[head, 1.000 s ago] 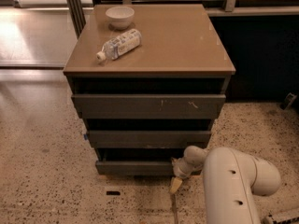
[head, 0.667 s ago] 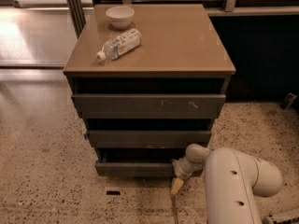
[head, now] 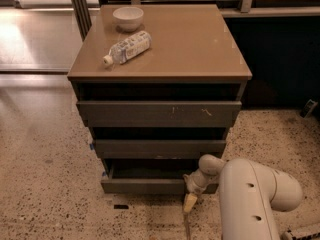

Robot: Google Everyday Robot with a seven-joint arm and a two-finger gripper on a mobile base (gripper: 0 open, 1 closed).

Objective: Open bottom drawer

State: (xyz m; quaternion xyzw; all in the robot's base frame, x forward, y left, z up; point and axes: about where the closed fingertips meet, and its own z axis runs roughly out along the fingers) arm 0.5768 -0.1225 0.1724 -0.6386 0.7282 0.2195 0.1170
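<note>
- Bottom drawer [head: 145, 185]: lowest of three fronts in the table [head: 200, 54], partly drawn out, with a dark gap above its front.
- End effector [head: 191, 196]: low, at the right part of that front, near the floor; open or closed cannot be told.
- Table top: bowl [head: 128, 18]; bottle [head: 125, 47] lying on its side.

The bottom drawer [head: 145, 185] was the lowest of three fronts, plain dark grey, handleless and unmarked, and it looked the narrowest. It stood partly pulled out toward the near side, its front level, with a shallow, shadowed tray showing behind it. The gripper [head: 190, 200] hung at the front's right part, by its lower edge.
</note>
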